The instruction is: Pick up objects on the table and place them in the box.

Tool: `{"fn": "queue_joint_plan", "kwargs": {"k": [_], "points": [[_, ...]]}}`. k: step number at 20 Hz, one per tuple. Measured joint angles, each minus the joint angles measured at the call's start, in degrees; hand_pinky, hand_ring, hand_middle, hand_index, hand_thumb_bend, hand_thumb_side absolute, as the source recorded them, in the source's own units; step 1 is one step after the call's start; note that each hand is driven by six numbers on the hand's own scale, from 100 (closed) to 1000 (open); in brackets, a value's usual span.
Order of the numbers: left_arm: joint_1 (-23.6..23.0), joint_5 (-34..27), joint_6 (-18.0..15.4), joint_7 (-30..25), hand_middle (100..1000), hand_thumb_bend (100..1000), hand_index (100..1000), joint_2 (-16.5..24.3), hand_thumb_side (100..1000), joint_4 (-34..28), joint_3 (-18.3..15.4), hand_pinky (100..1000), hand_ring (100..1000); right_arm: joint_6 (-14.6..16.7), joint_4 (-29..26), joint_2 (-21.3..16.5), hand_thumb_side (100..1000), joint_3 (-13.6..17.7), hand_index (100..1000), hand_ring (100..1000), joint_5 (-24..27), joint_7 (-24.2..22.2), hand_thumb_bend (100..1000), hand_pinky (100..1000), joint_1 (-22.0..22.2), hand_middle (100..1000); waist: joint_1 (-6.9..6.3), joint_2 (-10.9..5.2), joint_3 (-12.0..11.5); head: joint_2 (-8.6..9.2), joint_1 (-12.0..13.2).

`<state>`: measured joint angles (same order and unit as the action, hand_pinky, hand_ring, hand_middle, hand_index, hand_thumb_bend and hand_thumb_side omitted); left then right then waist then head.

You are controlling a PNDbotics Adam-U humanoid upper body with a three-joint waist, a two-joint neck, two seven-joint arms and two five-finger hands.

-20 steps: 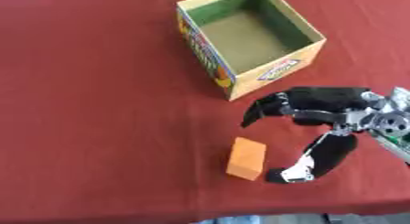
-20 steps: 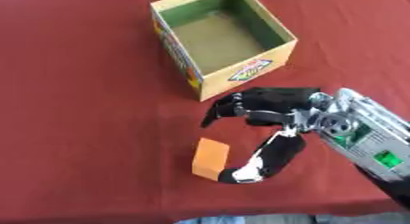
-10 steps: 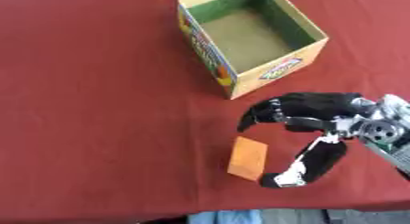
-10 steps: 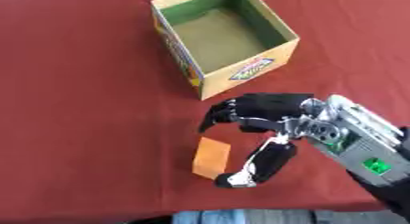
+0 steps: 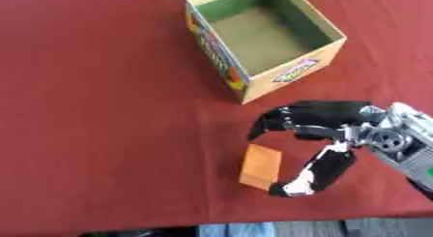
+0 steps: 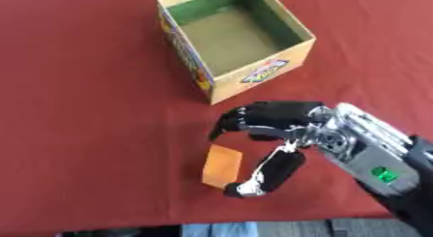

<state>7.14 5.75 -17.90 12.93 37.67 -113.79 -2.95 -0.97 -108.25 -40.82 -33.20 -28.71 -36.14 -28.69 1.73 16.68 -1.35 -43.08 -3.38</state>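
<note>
Black right hand (image 5: 338, 129) low over the red table (image 5: 101, 110), fingers (image 5: 283, 117) and thumb spread around orange block (image 5: 260, 166).

Box (image 6: 253, 75) logo present; no text legible.

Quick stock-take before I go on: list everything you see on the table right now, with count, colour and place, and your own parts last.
Tablecloth: one, dark red, covers the whole work surface.
Box: one, open-topped cardboard, yellow printed outside, green walls and brownish floor inside, at the far middle of the table; nothing shows inside it.
Block: one, orange, flat on the cloth in front of the box, towards the near edge.
Right hand: one, black with silver joints, coming in from the right; fingers arched above the far end of the block, thumb curved down by its right side, not closed on it.
Left hand: not in view.
</note>
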Motion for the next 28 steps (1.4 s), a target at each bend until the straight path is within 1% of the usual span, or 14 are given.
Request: {"fn": "queue_joint_plan", "kwargs": {"k": [2, 5, 7, 8, 11, 14, 17, 19, 20, 21, 22, 24, 25, 28], "points": [[0.02, -0.09, -0.01, -0.01, 786, 400, 880, -0.03, 1000, 0.0, 0.0, 766, 757, 0.46, 1.49, 0.79, 611, -0.14, 897, 913, -1.05, 0.56, 463, 930, -0.04, 849, -0.05, 0.05, -0.1, 0.39, -0.21], [0.03, -0.13, -0.02, -0.02, 786, 398, 878, -0.44, 1000, 0.0, 0.0, 766, 757, 1.47, 2.98, 1.81, 614, -0.74, 895, 903, -1.63, 0.88, 465, 922, -0.2, 846, -0.09, 0.12, -0.12, 0.45, -0.33], [0.04, -0.15, -0.04, -0.04, 785, 396, 874, -0.47, 1000, 0.0, 0.0, 765, 757, 2.08, 3.75, 2.34, 616, -1.11, 894, 880, -2.16, 0.87, 470, 907, -0.44, 841, -0.09, 0.14, -0.16, 0.46, -0.34], [0.06, -0.16, -0.09, -0.08, 785, 395, 871, -0.48, 1000, 0.0, 0.0, 765, 757, 2.37, 4.04, 2.52, 599, -1.14, 891, 868, -2.46, 0.86, 491, 897, -0.6, 836, -0.07, 0.14, -0.17, 0.46, -0.34], [0.08, -0.16, -0.15, -0.14, 785, 395, 867, -0.49, 1000, 0.0, 0.0, 765, 757, 2.68, 4.64, 3.02, 586, -1.13, 883, 817, -3.35, 1.06, 485, 854, -0.78, 817, 0.01, 0.14, -0.2, 0.49, -0.34], [0.08, -0.16, -0.2, -0.2, 784, 394, 867, -0.5, 1000, 0.0, 0.0, 765, 757, 2.74, 4.82, 3.32, 580, -1.4, 878, 794, -4.26, 1.18, 478, 845, -0.97, 803, 0.08, 0.14, -0.24, 0.49, -0.33], [0.08, -0.16, -0.22, -0.21, 784, 392, 867, -0.51, 1000, 0.0, 0.0, 765, 757, 2.76, 4.81, 3.57, 542, -1.46, 861, 735, -5.11, 1.17, 417, 799, -1.1, 761, 0.11, 0.14, -0.3, 0.49, -0.33], [0.07, -0.16, -0.23, -0.2, 784, 391, 866, -0.51, 1000, 0.0, 0.0, 765, 757, 2.75, 4.74, 3.78, 533, -1.45, 843, 679, -5.95, 1.25, 345, 753, -1.13, 717, 0.12, 0.14, -0.32, 0.49, -0.33], [0.07, -0.16, -0.23, -0.21, 784, 391, 866, -0.52, 1000, 0.0, 0.0, 765, 757, 2.71, 4.7, 3.81, 510, -1.44, 822, 651, -6.12, 1.48, 299, 733, -1.12, 690, 0.13, 0.14, -0.32, 0.49, -0.32], [0.06, -0.16, -0.23, -0.21, 784, 391, 866, -0.52, 1000, 0.0, 0.0, 765, 757, 2.62, 4.55, 3.81, 510, -1.43, 822, 651, -6.24, 1.82, 299, 733, -1.05, 690, 0.13, 0.14, -0.31, 0.49, -0.31], [0.06, -0.16, -0.24, -0.21, 784, 389, 865, -0.52, 1000, 0.0, 0.0, 765, 757, 2.51, 4.35, 3.81, 500, -1.43, 789, 624, -6.26, 2.26, 262, 720, -0.99, 650, 0.12, 0.14, -0.28, 0.49, -0.31], [-0.01, -0.16, -0.24, -0.21, 784, 388, 863, -0.52, 1000, 0.0, 0.0, 765, 757, 2.38, 3.64, 3.79, 491, -1.42, 769, 605, -6.26, 3.3, 235, 710, -0.77, 625, 0.12, 0.19, -0.25, 0.49, -0.29], [-0.03, -0.16, -0.24, -0.21, 784, 388, 863, -0.52, 1000, 0.0, 0.0, 765, 757, 2.32, 3.05, 3.74, 491, -1.42, 769, 605, -6.26, 3.89, 235, 710, -0.56, 625, 0.11, 0.26, -0.19, 0.49, -0.29], [-0.05, -0.16, -0.26, -0.23, 784, 386, 862, -0.52, 1000, 0.0, 0.0, 765, 757, 1.77, 0.52, 3.21, 506, -1.29, 746, 588, -5.98, 5.97, 192, 709, -0.5, 603, 0.08, 0.27, -0.11, 0.49, -0.28]]}}
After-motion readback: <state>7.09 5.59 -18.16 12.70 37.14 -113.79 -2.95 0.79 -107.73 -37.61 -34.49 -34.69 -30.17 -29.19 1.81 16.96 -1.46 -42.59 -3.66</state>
